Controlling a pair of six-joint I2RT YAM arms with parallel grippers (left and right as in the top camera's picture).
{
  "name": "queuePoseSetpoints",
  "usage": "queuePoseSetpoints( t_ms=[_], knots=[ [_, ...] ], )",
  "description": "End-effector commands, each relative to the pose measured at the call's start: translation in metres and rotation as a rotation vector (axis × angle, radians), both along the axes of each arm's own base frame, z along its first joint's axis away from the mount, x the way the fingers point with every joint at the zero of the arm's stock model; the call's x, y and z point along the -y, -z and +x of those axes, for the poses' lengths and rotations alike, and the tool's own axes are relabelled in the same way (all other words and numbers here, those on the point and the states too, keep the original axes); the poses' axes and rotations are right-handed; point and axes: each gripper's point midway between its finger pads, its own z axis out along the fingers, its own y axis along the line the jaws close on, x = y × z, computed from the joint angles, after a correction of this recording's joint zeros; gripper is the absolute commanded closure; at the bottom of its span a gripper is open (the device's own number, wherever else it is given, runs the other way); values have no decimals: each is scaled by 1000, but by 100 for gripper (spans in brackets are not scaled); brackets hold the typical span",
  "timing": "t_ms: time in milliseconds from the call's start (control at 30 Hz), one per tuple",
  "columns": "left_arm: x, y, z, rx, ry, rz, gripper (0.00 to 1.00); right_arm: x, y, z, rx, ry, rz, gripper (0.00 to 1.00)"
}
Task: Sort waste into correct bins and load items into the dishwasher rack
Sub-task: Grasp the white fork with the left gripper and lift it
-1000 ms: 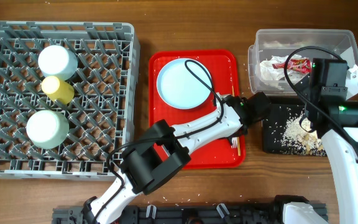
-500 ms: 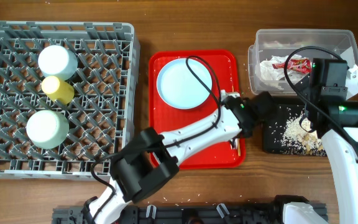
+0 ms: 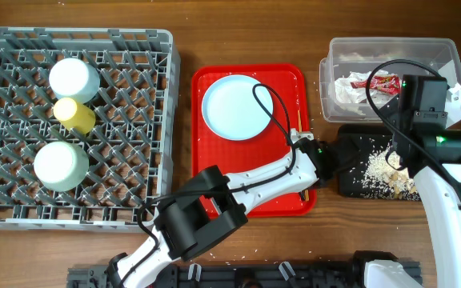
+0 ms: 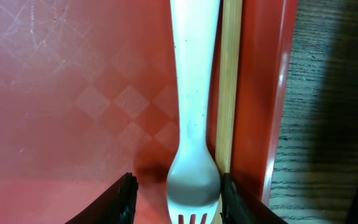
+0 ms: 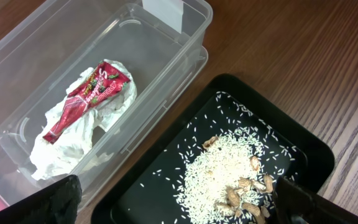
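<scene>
A white plastic fork [image 4: 194, 112] lies on the red tray [image 4: 73, 93], and a wooden chopstick [image 4: 230, 81] rests beside it against the tray's right rim. My left gripper [image 4: 178, 199] is open and low over the tray. The fork's head sits between its fingers, with a gap on the left side. My right gripper [image 5: 179, 205] hangs wide open over the black tray [image 5: 166, 186], which holds rice [image 5: 229, 168]. The clear tub [image 5: 36, 68] contains the red wrapper [image 5: 92, 93] on a white napkin [image 5: 67, 143]. The pale blue plate [image 3: 237, 106] is on the red tray.
The grey rack [image 3: 74, 34] fills the left of the table. It holds two pale upturned bowls [image 3: 73, 78] [image 3: 60, 166] and a yellow cup [image 3: 74, 114]. Peanut shells [image 5: 247, 199] lie among the rice. My left arm [image 3: 278, 172] crosses the red tray's front left corner.
The left wrist has slid a little toward the table's front along the red tray's right edge. The right arm has not moved.
</scene>
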Motion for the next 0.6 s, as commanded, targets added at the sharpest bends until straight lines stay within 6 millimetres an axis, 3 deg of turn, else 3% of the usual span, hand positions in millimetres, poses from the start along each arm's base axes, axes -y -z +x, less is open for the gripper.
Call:
queuePoseSetpoints(
  t_ms=[0, 167, 267, 400, 567],
  knots=[
    [-8, 11, 2, 10, -9, 33, 57, 3, 0, 0, -8, 6, -17, 0],
    [-14, 17, -1, 2, -11, 48, 59, 3, 0, 0, -8, 6, -17, 0],
    [-17, 18, 1, -1, -17, 53, 67, 3, 0, 0, -8, 6, -17, 0],
    [-17, 17, 2, 0, -20, 51, 68, 3, 0, 0, -8, 6, -17, 0],
    [-14, 1, 5, 18, -16, 19, 69, 3, 0, 0, -8, 6, -17, 0]
  ],
)
